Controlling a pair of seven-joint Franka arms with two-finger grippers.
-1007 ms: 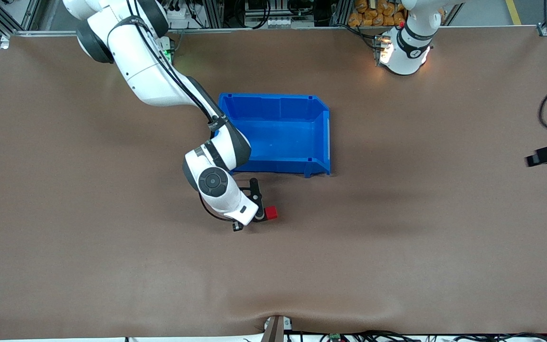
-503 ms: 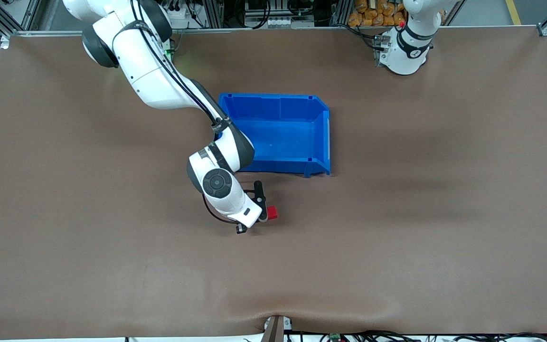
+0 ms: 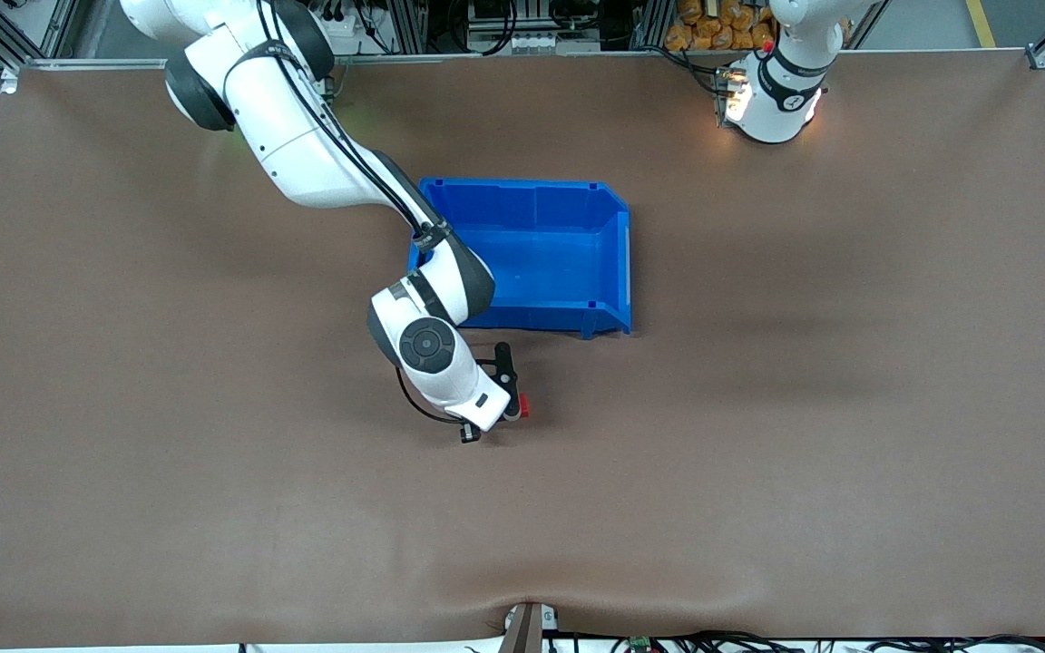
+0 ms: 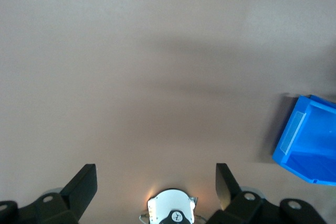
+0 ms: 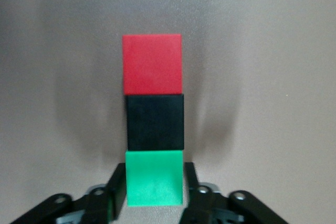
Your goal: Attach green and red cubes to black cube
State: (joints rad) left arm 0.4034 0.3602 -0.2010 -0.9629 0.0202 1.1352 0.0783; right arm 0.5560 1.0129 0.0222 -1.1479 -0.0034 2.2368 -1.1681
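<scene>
While green cube [image 5: 154, 178] sits between right tool [image 5: 155, 184] fingers, slightly spread, black cube [image 5: 155, 121] and red cube [image 5: 152, 64] adjoining in line, left tool [image 4: 156, 181] spread

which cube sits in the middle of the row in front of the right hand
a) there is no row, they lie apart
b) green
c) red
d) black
d: in the right wrist view the black cube lies between the red cube and the green cube, touching both, with the green one between the fingers of the right hand.
</scene>
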